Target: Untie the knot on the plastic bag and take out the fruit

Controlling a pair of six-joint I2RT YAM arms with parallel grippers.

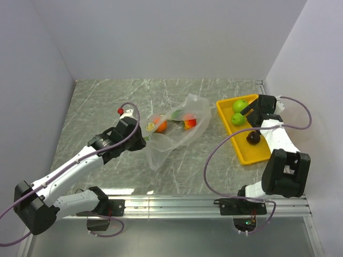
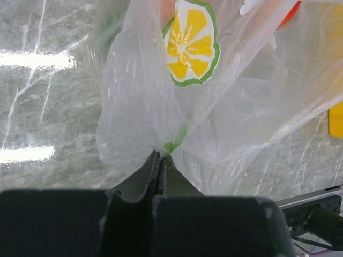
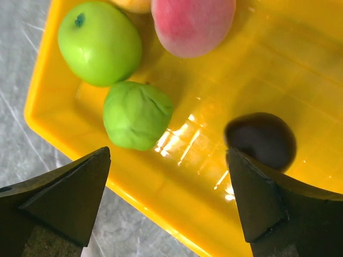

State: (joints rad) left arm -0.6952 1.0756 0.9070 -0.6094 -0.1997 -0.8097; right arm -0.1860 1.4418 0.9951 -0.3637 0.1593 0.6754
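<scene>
Plastic bag (image 1: 170,143), thin, clear and crinkly, is sitting pretty much mid-desk, a bit toward the far edge. Fruit shows through the film: an orange round fruit (image 1: 160,126), a red-orange piece (image 1: 188,122) and a yellow lemon slice with a green rim (image 2: 190,45). Left gripper (image 2: 159,158) is at the bag's left side with its fingers pressed together on a fold of the film, so it's got the bag pinched. Right gripper (image 3: 169,155) is spread wide with nothing in it, hanging over the yellow plastic tray (image 3: 278,64) by the desk's right edge. In the tray: a smooth green apple (image 3: 99,43), a lumpy green fruit (image 3: 136,115) just beside it, a pink round fruit (image 3: 193,24) and a dark purple round fruit (image 3: 261,140) off on its own. Bag and tray are near each other, with a strip of desk between them.
</scene>
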